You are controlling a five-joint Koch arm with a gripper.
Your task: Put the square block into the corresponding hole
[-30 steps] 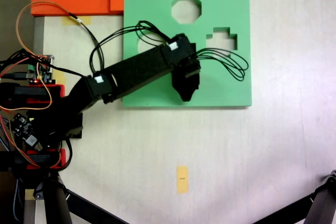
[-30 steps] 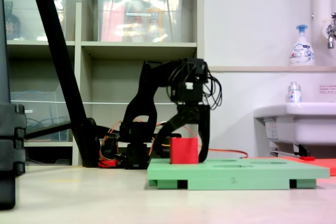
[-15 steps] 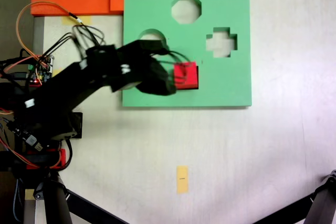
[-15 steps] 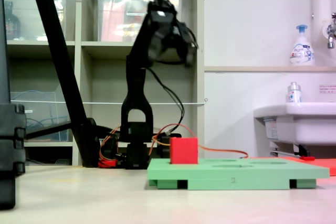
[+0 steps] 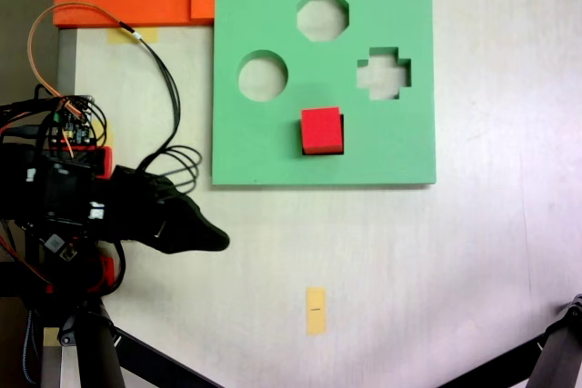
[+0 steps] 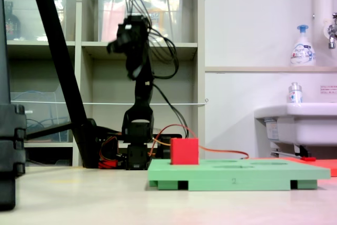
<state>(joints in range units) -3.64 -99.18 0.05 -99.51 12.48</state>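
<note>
Gripper withdrawn, square block upright, edges square to corresponding hole

Open room above square block

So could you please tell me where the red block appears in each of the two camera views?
Fixed view from above: the red block sits at the square hole in the lower middle of the green board, below the round and cross cut-outs.
Fixed view from the side: the block stands on the board's left part, rising above its top surface.
Shared landmark: the green board.
</note>
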